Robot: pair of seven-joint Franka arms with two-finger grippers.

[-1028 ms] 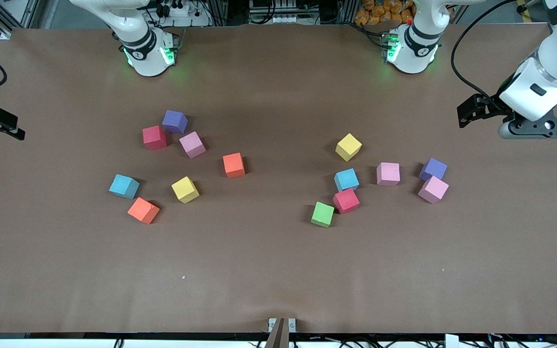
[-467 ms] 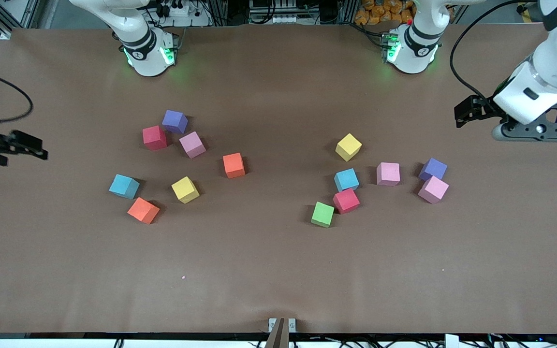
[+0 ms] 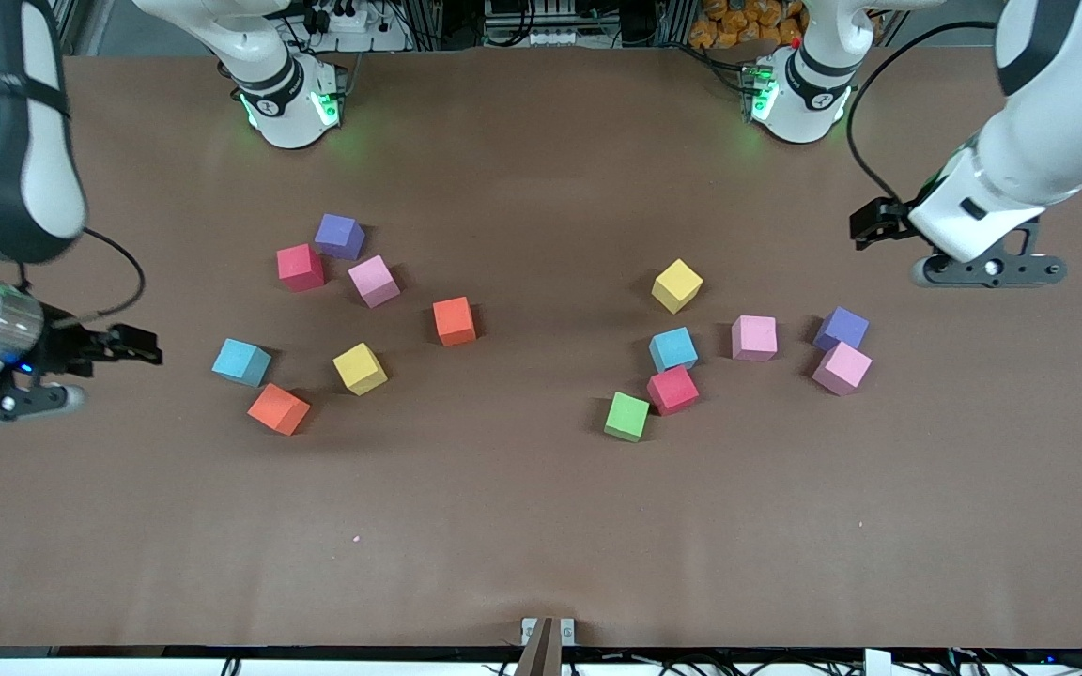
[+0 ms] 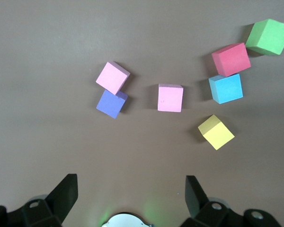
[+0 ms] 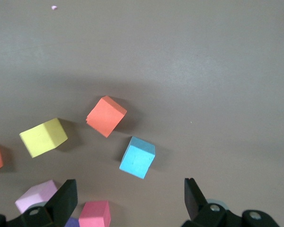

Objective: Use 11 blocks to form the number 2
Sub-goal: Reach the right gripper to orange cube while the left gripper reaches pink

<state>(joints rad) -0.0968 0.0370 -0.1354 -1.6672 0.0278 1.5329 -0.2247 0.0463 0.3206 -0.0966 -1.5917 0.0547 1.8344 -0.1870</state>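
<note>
The blocks lie loose in two groups, and no number 2 is in view. Toward the right arm's end are red (image 3: 301,267), pink (image 3: 374,280), orange (image 3: 454,320), light blue (image 3: 241,361), yellow (image 3: 360,367) and orange (image 3: 278,408) blocks. Toward the left arm's end are yellow (image 3: 677,284), light blue (image 3: 672,348), pink (image 3: 753,337), pink (image 3: 842,367), red (image 3: 672,389) and green (image 3: 626,416) blocks. My right gripper (image 3: 10,404) (image 5: 130,196) hangs open and holds nothing, above the table beside the light blue block (image 5: 137,157). My left gripper (image 3: 987,270) (image 4: 131,189) is open and holds nothing, in the air beside the pink blocks (image 4: 113,77).
A purple cube (image 3: 339,235) touches the red block toward the right arm's end. Another purple cube (image 3: 842,327) (image 4: 111,103) touches a pink block at the left arm's end. Bare brown table (image 3: 541,526) lies nearer the front camera.
Both arms have swung in from the table's ends toward the blocks. The right gripper has come fully into view. No block has moved.
</note>
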